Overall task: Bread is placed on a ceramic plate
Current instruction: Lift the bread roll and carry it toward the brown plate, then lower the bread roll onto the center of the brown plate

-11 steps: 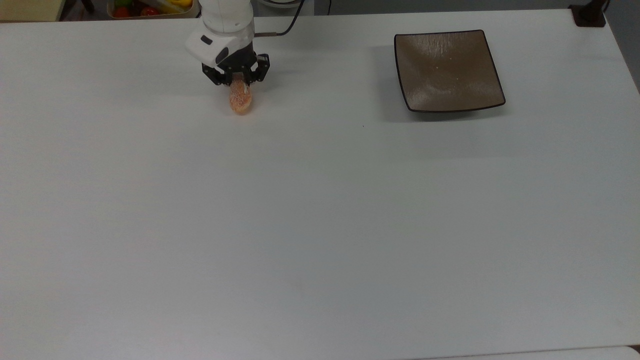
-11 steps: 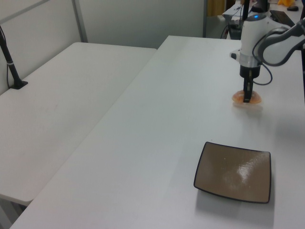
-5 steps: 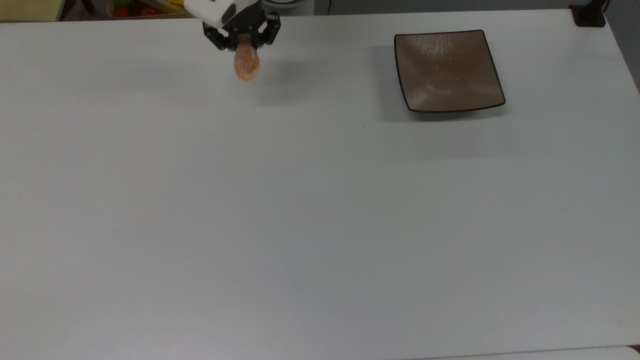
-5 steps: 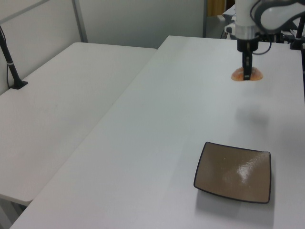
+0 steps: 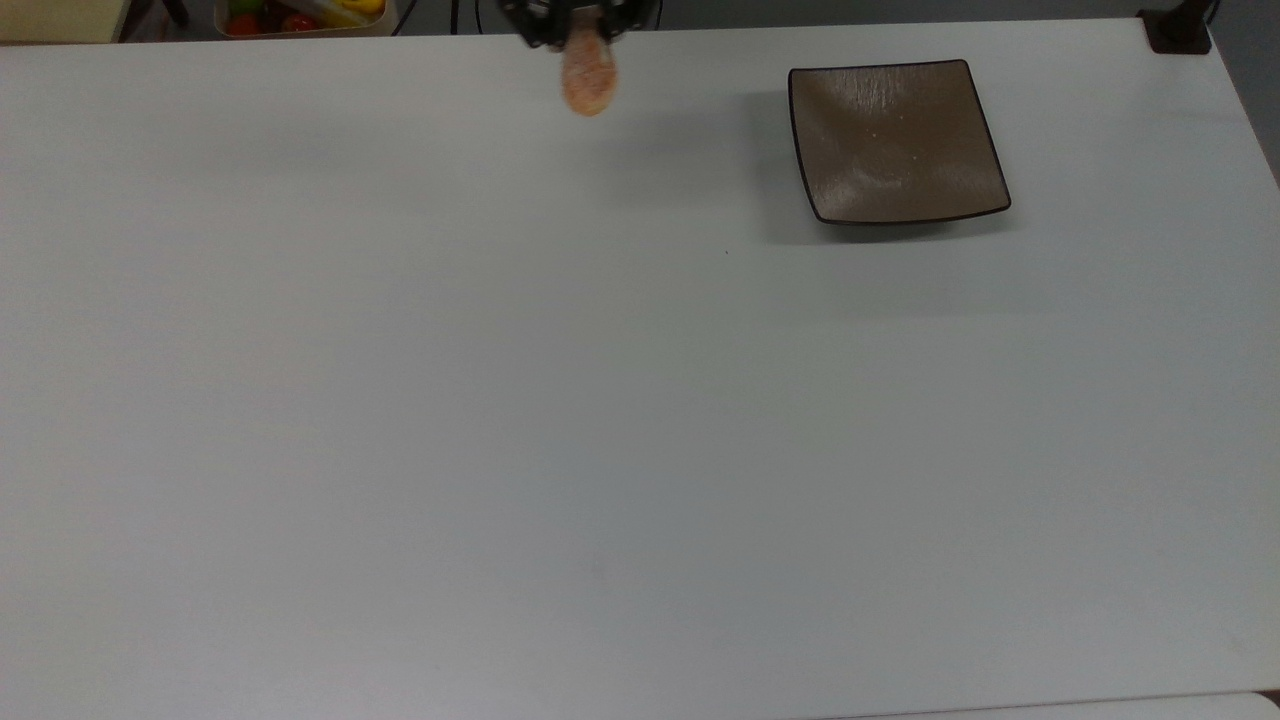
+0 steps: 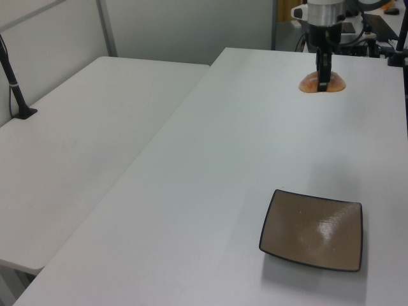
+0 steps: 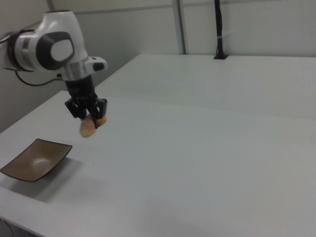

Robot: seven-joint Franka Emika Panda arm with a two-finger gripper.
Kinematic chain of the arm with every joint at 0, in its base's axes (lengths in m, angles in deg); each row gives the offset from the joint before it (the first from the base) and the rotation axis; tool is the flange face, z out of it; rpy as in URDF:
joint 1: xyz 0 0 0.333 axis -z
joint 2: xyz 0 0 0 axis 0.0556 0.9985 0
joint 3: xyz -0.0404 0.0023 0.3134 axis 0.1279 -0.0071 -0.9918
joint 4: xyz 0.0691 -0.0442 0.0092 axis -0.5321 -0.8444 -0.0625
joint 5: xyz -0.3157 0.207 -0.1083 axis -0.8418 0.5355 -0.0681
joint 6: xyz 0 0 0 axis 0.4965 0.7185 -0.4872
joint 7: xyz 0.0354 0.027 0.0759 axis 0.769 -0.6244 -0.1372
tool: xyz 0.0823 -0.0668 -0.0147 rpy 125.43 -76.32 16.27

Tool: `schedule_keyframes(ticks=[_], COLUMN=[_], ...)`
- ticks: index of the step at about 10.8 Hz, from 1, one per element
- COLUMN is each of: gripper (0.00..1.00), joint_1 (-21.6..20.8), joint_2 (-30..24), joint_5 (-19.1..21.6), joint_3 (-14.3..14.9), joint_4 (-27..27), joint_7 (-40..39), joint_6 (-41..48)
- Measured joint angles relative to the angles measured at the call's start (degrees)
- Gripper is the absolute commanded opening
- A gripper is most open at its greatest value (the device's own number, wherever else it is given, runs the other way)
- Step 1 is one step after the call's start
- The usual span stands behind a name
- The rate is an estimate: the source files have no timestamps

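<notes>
My gripper (image 5: 580, 35) (image 6: 322, 80) (image 7: 90, 118) is shut on the bread (image 5: 589, 78) (image 6: 322, 83) (image 7: 88, 127), an orange-brown oval bun held well above the white table. In the top view the bread hangs near the top edge, to the left of the ceramic plate (image 5: 893, 140). This square brown plate (image 6: 313, 229) (image 7: 34, 159) lies flat on the table with nothing on it. In the right view the bread is up and to the right of the plate.
A tray of colourful items (image 5: 300, 15) sits beyond the table's far edge at the top view's upper left. A black post base (image 5: 1178, 30) stands at the top view's upper right corner. A second white table (image 6: 76, 146) adjoins on the left view's left.
The gripper lifted the bread off the table and carried it toward the top view's right, closer to the plate. The plate has not moved.
</notes>
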Motion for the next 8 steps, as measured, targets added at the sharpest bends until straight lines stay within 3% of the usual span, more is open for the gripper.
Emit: schedule_keyframes(ticks=[6,8], gripper=[0.31,0.31], joint_1=[-1.76,-2.42], joint_2=[0.13,0.78], joint_5=[2.88,3.88], joint_3=[-15.91,-19.65], joint_4=[1.99,1.76], joint_7=[13.68,17.42], joint_6=[0.7,0.68])
